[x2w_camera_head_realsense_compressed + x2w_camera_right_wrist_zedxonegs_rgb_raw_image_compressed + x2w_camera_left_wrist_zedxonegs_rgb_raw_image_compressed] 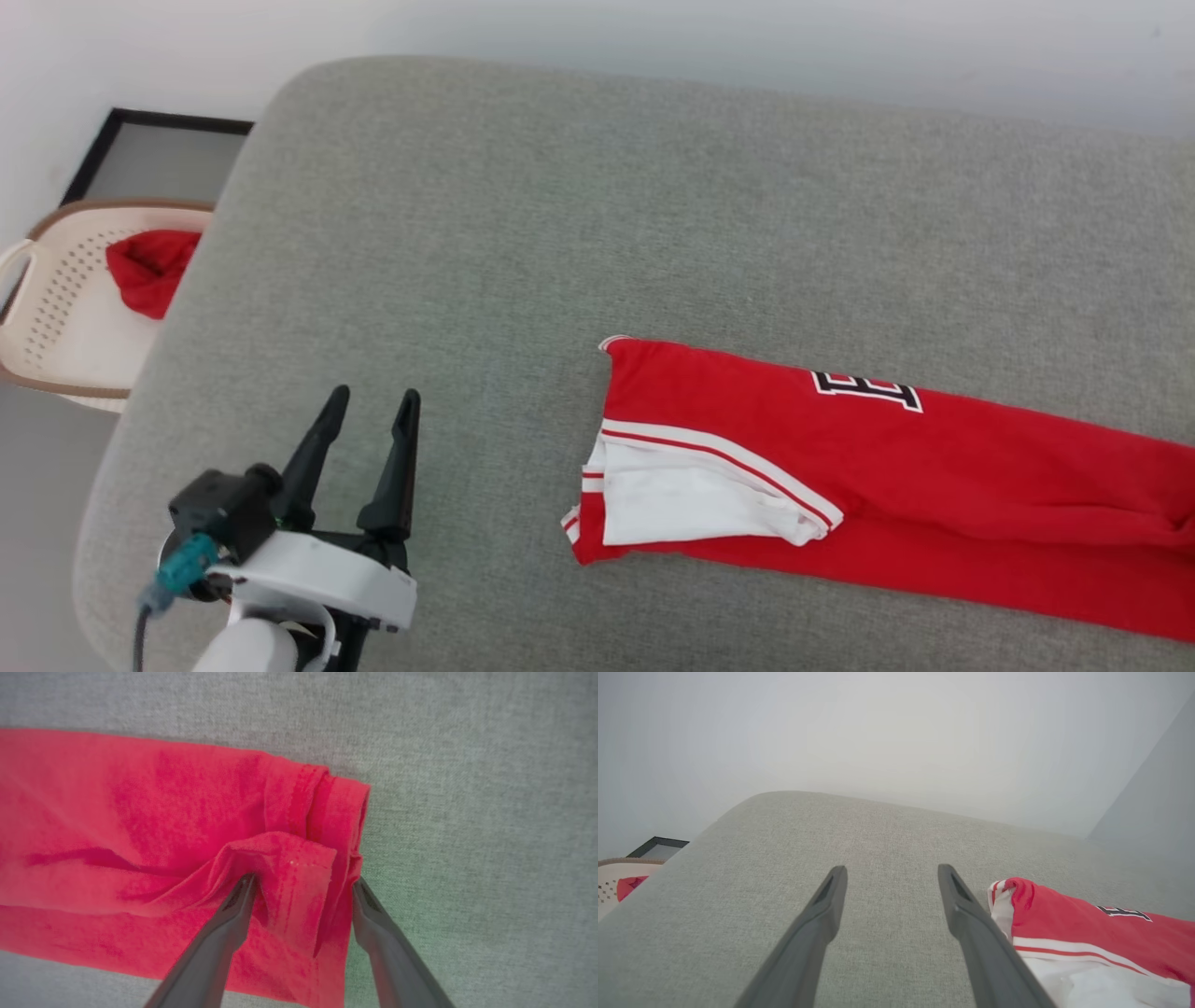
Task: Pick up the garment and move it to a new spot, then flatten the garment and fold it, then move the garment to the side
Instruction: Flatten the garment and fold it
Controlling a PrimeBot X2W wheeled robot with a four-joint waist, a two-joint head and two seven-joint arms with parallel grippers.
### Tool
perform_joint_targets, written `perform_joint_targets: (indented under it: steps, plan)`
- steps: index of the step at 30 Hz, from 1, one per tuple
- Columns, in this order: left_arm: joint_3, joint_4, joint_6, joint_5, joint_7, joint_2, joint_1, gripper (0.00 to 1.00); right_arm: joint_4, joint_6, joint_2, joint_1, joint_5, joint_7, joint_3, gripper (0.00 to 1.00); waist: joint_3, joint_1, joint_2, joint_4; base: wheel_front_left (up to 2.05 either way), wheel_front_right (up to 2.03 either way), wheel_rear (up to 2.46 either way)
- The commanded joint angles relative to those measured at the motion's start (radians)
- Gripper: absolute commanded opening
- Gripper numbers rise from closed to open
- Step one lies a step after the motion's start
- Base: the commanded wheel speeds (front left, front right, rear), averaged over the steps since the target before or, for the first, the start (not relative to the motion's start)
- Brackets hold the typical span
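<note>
Two sets of fingers are standing apart, neither clamping anything. The left gripper (pixel 373 395) is hovering over bare grey cushion (pixel 560 187) at the near left, and the right gripper (pixel 302 879) is straddling a raised ridge of cloth at the hem end of the garment (pixel 934 457), tips touching the fabric. The garment is lying as a long folded strip, its long axis running left to right across the cushion. Its white-sleeve end is sitting near the left gripper, on that gripper's right, and its hem end is running past the head view's right edge. Each arm is sitting nearer its own end, and the right gripper is probably about to close on the hem end. Open cushion is stretching beyond and leftward, and its rounded left edge is dropping toward a basket (pixel 65 308) holding a red cloth lump (pixel 149 271).
</note>
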Motion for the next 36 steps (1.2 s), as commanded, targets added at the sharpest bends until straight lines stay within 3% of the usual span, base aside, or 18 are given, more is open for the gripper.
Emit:
perform_joint_targets:
  steps: [1,11,12,14,15,16,22,26,36]
  plan:
    - [0.018,-0.010,-0.008,0.028,0.001,-0.015,0.015,1.00,0.007,-0.001,0.007,-0.001,-0.009,0.003,-0.010,1.00,-0.013,0.0000,0.0000,0.012,0.00,0.00,0.00]
    - [0.142,0.021,-0.080,0.199,0.001,-0.121,0.056,1.00,0.081,-0.001,0.051,0.005,-0.051,0.006,-0.006,1.00,-0.013,0.0000,0.0000,0.013,0.00,0.00,0.00]
    - [0.149,0.027,-0.088,0.205,0.001,-0.131,0.055,1.00,0.088,-0.001,0.056,0.002,-0.052,0.001,-0.002,0.93,-0.012,0.0000,0.0000,0.012,0.00,0.00,0.00]
    - [0.160,0.036,-0.101,0.219,0.001,-0.143,0.052,1.00,0.101,-0.001,0.063,-0.002,-0.057,-0.010,0.006,0.43,-0.009,0.0000,0.0000,0.010,0.00,0.00,0.00]
    - [0.167,0.040,-0.107,0.226,0.001,-0.149,0.051,1.00,0.106,-0.001,0.066,-0.002,-0.057,-0.014,0.011,0.13,-0.008,0.0000,0.0000,0.008,0.00,0.00,0.00]
    - [0.173,0.044,-0.111,0.231,0.001,-0.154,0.049,1.00,0.109,-0.001,0.069,-0.007,-0.056,-0.021,0.014,0.00,-0.007,0.0000,0.0000,0.007,0.00,0.00,0.00]
    - [0.211,0.051,-0.131,0.249,0.001,-0.171,0.054,1.00,0.121,-0.001,0.067,-0.054,-0.053,-0.078,0.022,0.00,-0.001,0.0000,0.0000,-0.021,0.00,0.00,0.00]
    - [0.224,0.050,-0.135,0.248,0.001,-0.177,0.056,1.00,0.129,-0.001,0.031,-0.083,-0.055,-0.124,-0.014,0.00,0.008,0.0000,0.0000,-0.051,0.00,0.00,0.00]
    - [0.231,0.013,-0.140,0.201,0.001,-0.164,0.036,1.00,0.158,-0.001,-0.087,-0.134,-0.161,-0.232,-0.218,0.00,0.062,0.0000,0.0000,-0.117,0.00,0.00,0.00]
